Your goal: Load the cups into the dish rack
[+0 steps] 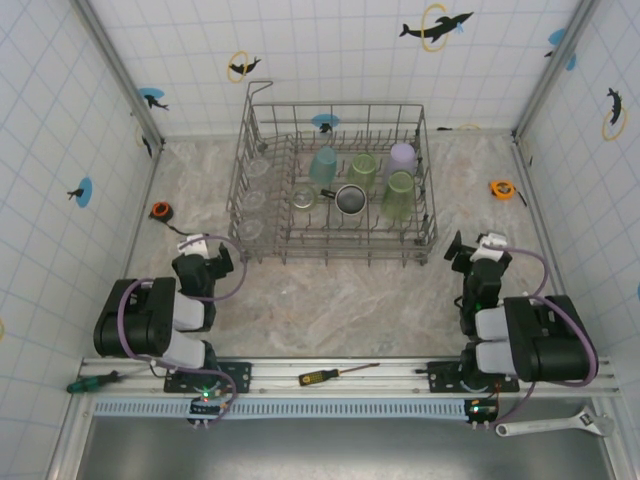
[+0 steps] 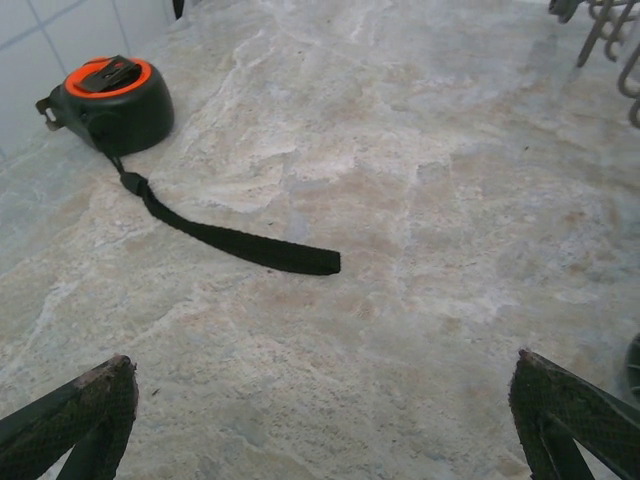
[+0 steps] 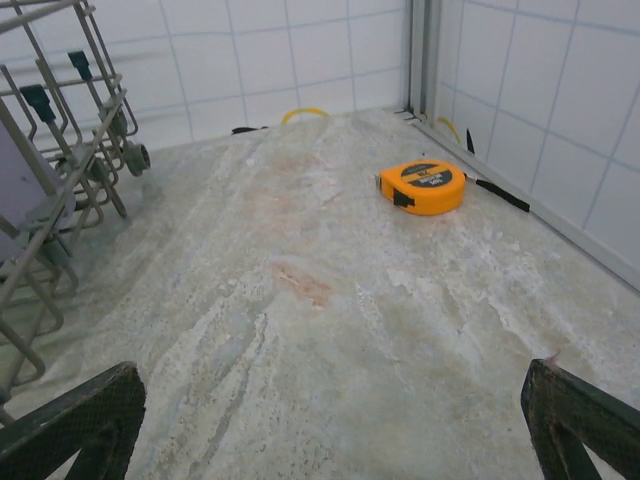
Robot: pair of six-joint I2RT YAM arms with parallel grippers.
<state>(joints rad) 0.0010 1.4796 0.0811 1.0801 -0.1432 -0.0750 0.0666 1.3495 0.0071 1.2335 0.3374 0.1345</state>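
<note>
Left gripper and right gripper hang low over the table by their bases, fingers wide apart, empty. Loading looks finished: all cups stand among the tines inside the rack.

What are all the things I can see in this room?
dish rack: one, grey wire, table's far middle
teal cup: one, teal, in rack
pale green cups: two, in rack, second here
lavender cup: one, rack's back right
silver mug: one, rack's middle
clear glasses: about four, rack's left side
black-and-orange tape measure: one, near left wall
orange tape measure: one, near right wall
screwdrivers: two, green handle, yellow-black handle, near edge
wrench: one, silver, near right corner
dolphin stickers: several, black, tiled walls
left end effector: one, black, open, empty
right end effector: one, black, open, empty
</note>
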